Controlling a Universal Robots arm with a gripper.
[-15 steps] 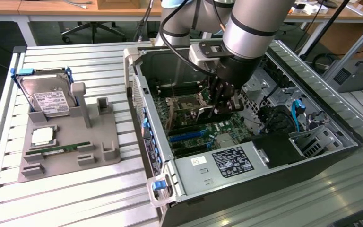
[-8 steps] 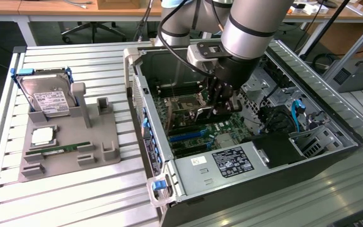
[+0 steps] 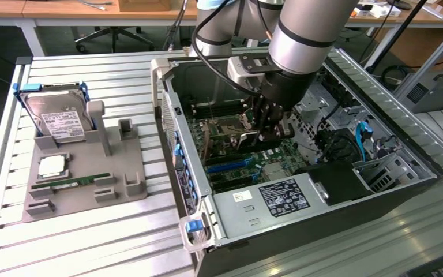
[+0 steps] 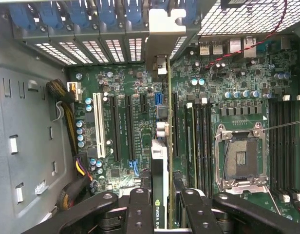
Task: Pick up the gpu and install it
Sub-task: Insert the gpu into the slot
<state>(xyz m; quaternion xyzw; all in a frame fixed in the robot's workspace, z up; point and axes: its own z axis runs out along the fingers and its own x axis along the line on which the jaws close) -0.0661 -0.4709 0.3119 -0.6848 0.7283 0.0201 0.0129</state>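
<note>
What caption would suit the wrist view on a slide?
Gripper holding the gpu edge-on over the motherboard inside the case.

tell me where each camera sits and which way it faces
Exterior view: off the arm and above, looking down at an angle on the open case and the tray; the arm and gripper show.
Wrist view: on the wrist, looking into the case at the motherboard; the gripper shows, shut on the gpu.
Shared: the gripper, the motherboard and the inside of the case.
</note>
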